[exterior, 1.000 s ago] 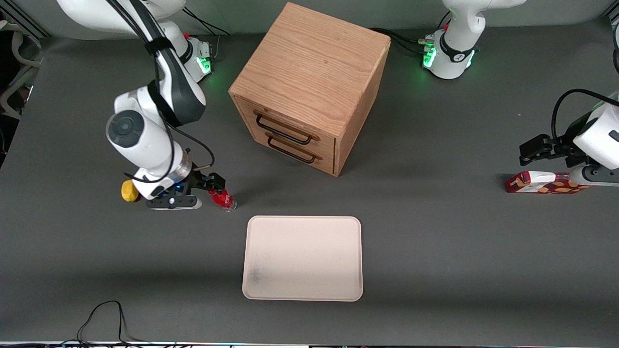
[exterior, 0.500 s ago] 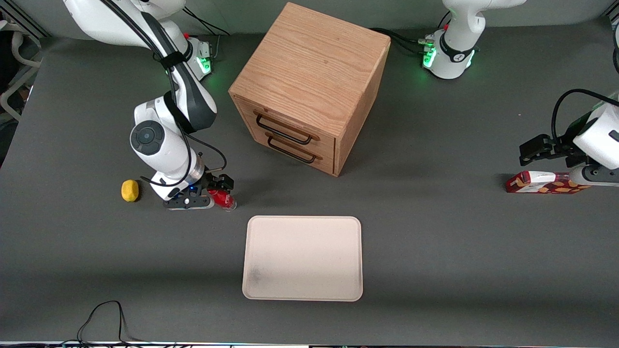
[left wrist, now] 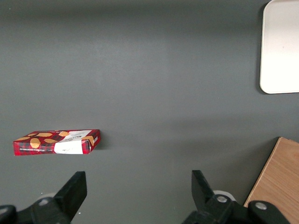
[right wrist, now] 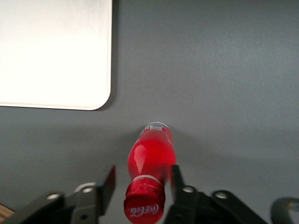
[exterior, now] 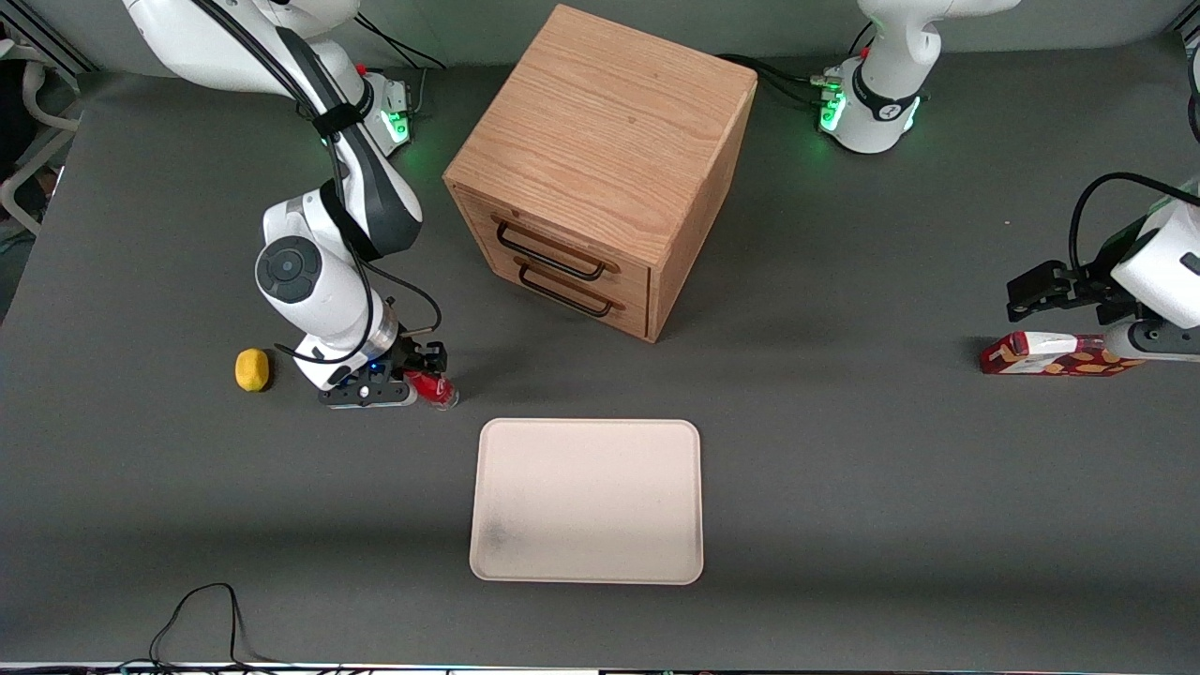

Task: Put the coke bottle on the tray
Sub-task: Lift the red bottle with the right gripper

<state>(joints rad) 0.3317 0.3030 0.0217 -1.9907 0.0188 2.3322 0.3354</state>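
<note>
The coke bottle, tiny with a red cap and clear base, stands on the table a little farther from the front camera than the tray's corner nearest the working arm. My right gripper is well above the table and straddles the bottle. In the right wrist view the bottle stands between the gripper's two fingers; one finger is close against it and a gap shows at the other. The jaws are open. The cream-white tray lies empty nearer the front camera; its corner shows in the right wrist view.
A yellow lemon lies beside the gripper, toward the working arm's end. A wooden drawer box stands farther from the front camera than the tray. A red-and-white carton lies toward the parked arm's end, also in the left wrist view.
My right gripper has come down until its fingers straddle the bottle, then settled. The bottle and tray have not moved.
</note>
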